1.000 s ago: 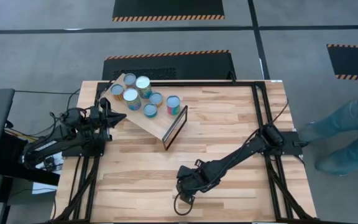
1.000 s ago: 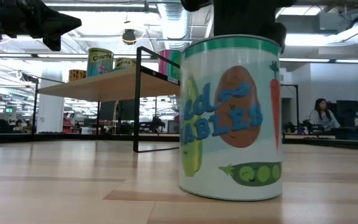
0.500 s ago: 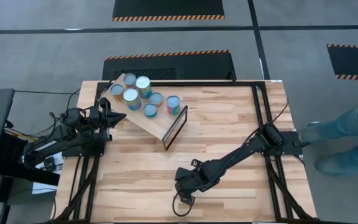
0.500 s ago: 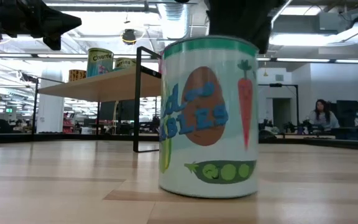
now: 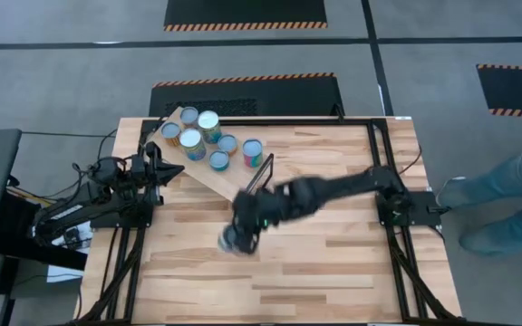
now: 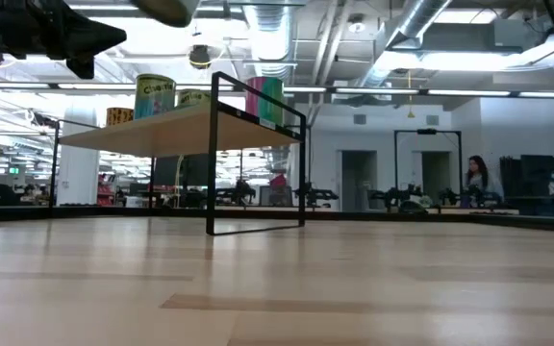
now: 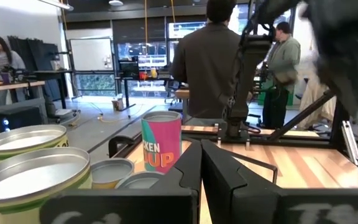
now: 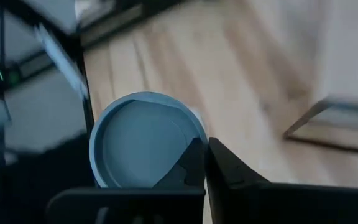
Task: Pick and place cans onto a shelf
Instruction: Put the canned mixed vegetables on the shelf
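- Since half a second ago the can with the vegetable label has left the front of the low view, and the right arm has swung from the near edge of the table up toward the middle.
- That can [image 5: 229, 240] now sits blurred at the tip of the right gripper [image 5: 236, 237], over the table's centre, at about 7 o'clock from the shelf's dark-framed end.
- In the right wrist view its round, smooth, pale-blue metal top [image 8: 146, 140] lies against the dark fingers [image 8: 225, 171]; the fingers look closed around it, holding the can.
- Seven more cans stand on the shelf [image 5: 229, 181], a slanted board of light wood with a thin black rectangular frame at its lower end.
- They are short cylinders with silvery tops: one with a pink and teal label [image 5: 253, 151] is nearest the frame, and the other six, among them one with a wide pale top [image 5: 191, 142], cluster toward 10 o'clock.
- So I count eight cans in all.
- Left gripper [image 5: 172, 170] waits at the table's 9 o'clock side, just beside the shelf; its two dark fingers [image 7: 188, 171] are pressed together and hold nothing.
- Tabletop [image 5: 333, 244] is made of pale wooden planks inside a black metal frame.
- One person's leg in jeans [image 5: 506, 195] shows at 3 o'clock, off the table.
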You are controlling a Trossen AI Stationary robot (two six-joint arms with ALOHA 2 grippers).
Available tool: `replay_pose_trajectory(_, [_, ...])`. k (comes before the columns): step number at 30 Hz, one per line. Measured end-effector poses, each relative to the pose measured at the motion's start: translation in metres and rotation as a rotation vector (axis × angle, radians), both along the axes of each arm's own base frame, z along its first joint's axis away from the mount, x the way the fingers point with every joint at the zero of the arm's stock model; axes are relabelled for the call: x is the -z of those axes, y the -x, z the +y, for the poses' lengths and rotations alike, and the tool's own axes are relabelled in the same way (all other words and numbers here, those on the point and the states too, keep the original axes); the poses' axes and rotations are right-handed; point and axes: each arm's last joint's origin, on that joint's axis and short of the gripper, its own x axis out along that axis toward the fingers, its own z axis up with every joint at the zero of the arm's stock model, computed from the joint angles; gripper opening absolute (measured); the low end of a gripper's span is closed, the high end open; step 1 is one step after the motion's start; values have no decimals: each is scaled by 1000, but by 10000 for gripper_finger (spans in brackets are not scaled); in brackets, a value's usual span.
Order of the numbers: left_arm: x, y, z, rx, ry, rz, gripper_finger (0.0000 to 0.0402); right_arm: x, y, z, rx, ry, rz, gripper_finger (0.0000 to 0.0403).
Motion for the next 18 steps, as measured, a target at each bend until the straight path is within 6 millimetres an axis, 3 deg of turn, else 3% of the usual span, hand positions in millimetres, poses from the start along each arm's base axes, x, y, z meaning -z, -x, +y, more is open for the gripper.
replay_pose_trajectory(4, [0,0,0,0,1,3,0,-23,0,-48,100,27,-23,6])
replay_pose_trajectory(10, [0,0,0,0,1,2,0,-22,-1,-111,234,38,28,8])
replay_pose_trajectory(14, [0,0,0,-1,-1,2,0,-17,-1,-133,286,39,60,8])
replay_pose_trajectory(18, [0,0,0,-1,-1,2,0,-15,-1,-144,319,32,72,8])
